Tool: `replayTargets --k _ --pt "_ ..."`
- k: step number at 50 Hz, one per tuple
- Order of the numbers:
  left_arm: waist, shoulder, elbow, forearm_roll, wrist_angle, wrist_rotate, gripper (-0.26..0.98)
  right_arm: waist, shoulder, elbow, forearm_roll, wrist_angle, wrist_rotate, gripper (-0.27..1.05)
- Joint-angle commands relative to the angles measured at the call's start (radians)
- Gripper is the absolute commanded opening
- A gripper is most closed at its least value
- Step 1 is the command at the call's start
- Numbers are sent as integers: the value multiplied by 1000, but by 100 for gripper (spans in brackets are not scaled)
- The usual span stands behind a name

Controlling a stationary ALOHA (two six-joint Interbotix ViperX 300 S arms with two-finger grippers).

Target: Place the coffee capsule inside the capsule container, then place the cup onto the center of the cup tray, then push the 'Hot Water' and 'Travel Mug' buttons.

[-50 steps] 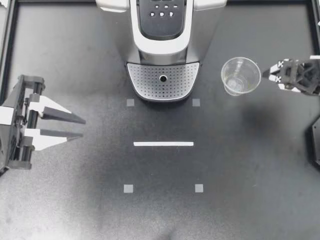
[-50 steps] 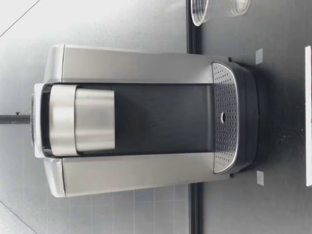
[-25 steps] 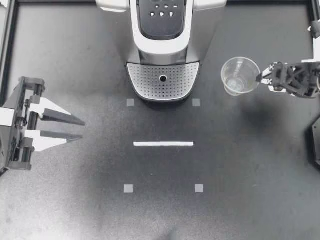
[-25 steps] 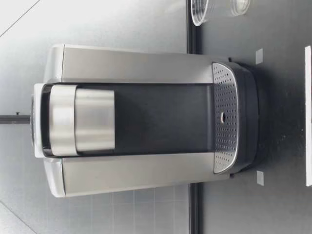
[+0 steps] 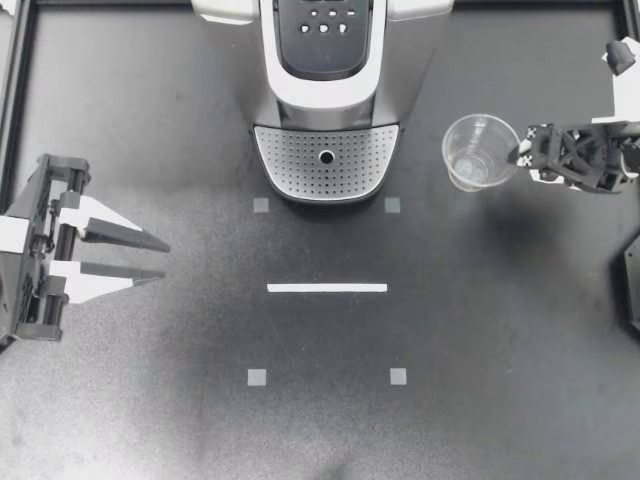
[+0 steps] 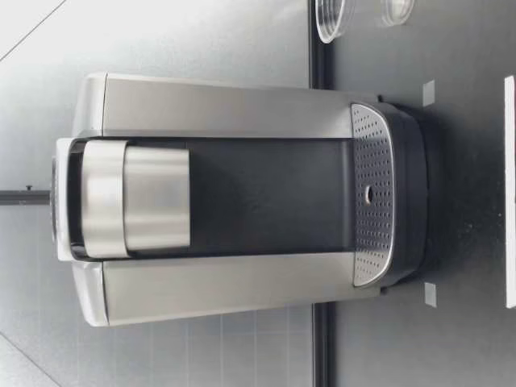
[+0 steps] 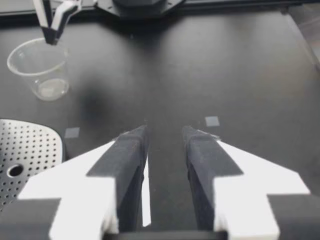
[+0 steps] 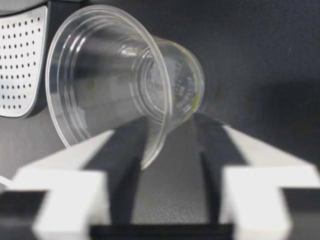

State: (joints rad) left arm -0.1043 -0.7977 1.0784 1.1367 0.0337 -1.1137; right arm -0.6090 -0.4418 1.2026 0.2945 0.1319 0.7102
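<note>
Right tool parted, straddling cup rim at 3 o'clock, no grip yet; finger nudge could tip light cup. Left tool parted, empty.

The top view looks straight down on the whole table, while the low view sits at table height, close before the coffee machine, facing its cup tray. Each wrist view looks along its own gripper toward the cup and an edge of the cup tray: that of my left gripper from well away, that of my right gripper from just beside the cup.
</note>
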Motion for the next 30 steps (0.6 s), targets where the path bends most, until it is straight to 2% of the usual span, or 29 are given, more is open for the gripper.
replayTargets --k 1,15,30 --pt "-2 0 -12 -2 -5 -2 30 -6 2 -31 -2 -9 -3 34" --pt "0 -2 -9 -3 -5 -2 30 -3 -11 -37 2 2 2 7" --pt "0 -5 -8 -3 -5 -2 30 120 -11 -140 21 -17 109 6"
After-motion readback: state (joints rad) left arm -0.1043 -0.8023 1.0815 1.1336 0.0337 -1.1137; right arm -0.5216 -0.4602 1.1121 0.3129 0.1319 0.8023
